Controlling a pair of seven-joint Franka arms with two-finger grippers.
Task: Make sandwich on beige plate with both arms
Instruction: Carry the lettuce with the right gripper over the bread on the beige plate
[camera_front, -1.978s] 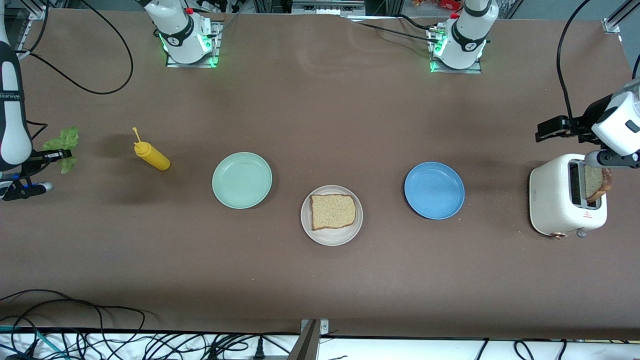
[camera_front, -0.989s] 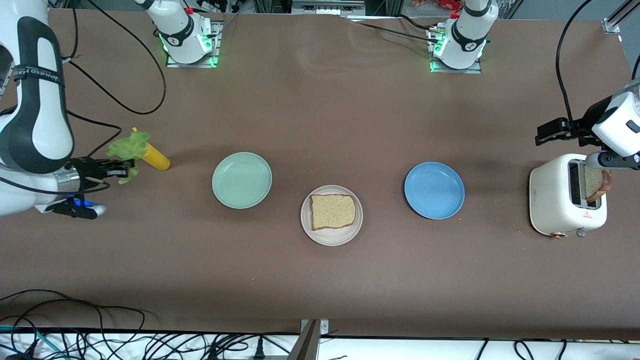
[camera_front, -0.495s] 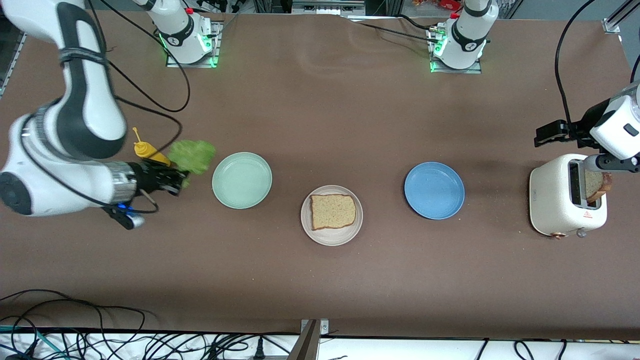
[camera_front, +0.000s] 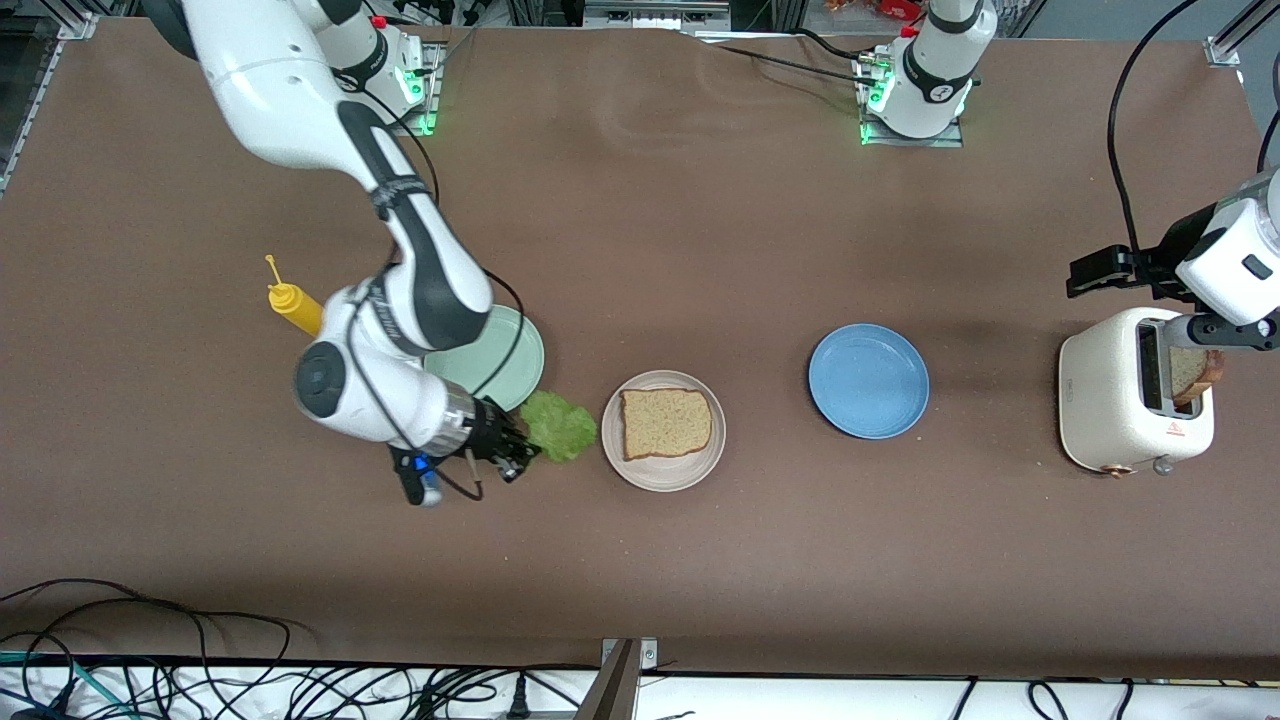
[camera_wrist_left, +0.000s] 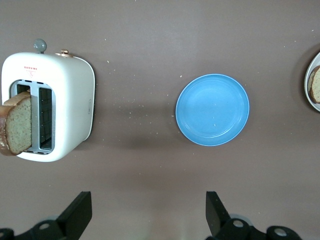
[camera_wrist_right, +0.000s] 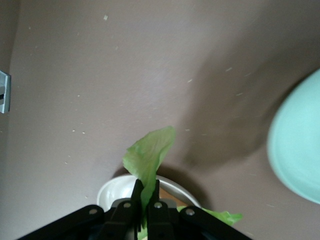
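Brown table (camera_front: 640, 230): the lettuce has come almost to the bread.

Two seconds ago the right gripper (camera_front: 522, 447) held the lettuce (camera_front: 560, 426) out at the right arm's end of the table; now it has swung past the yellow bottle (camera_front: 293, 305) and the green plate (camera_front: 503, 367), and the leaf hangs just beside the beige plate (camera_front: 663, 477). Its fingers are pressed together on the leaf, which shows well in the right wrist view. One bread slice (camera_front: 666, 422) lies flat on the beige plate, bare on top. The lettuce looks ready to go on it next. The left gripper (camera_wrist_left: 145, 212) waits with its fingers spread wide, over the table beside the toaster (camera_front: 1110, 400), where the second slice (camera_front: 1192, 368) stands in a slot. The blue plate (camera_front: 868, 380) has nothing on it.
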